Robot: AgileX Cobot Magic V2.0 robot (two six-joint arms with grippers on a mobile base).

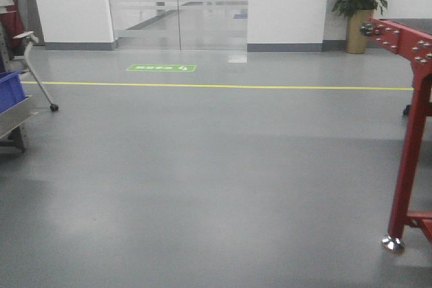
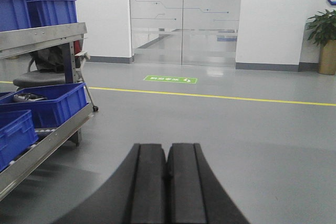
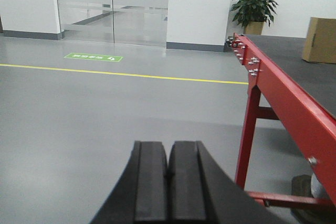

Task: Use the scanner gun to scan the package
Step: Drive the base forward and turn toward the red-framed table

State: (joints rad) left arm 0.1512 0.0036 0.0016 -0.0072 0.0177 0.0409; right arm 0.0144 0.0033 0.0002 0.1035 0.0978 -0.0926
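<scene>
Left tool [image 2: 167, 182]: black fingers [image 2: 149, 182] pressed together, nothing between them, held low over the grey floor [image 1: 202, 187]. Right tool [image 3: 168, 182]: fingers likewise together and holding nothing, just left of the desk [image 3: 278, 85], a red steel frame with a dark top. Package [image 3: 319, 39]: tan cardboard box, upright on the far right of the desk top, cut by the picture edge, well apart from both tools; too small to read any label. Metal rack [image 2: 47, 32], left of the left tool, carrying blue bins [image 2: 52, 103] on its shelves; one bin holds a dark item that cannot be made out. Floor markings: yellow line [image 1: 216, 86], green sign [image 1: 161, 68]. Background: frosted glass doors [image 1: 177, 5], potted plant [image 1: 358, 8] by the white wall.
</scene>
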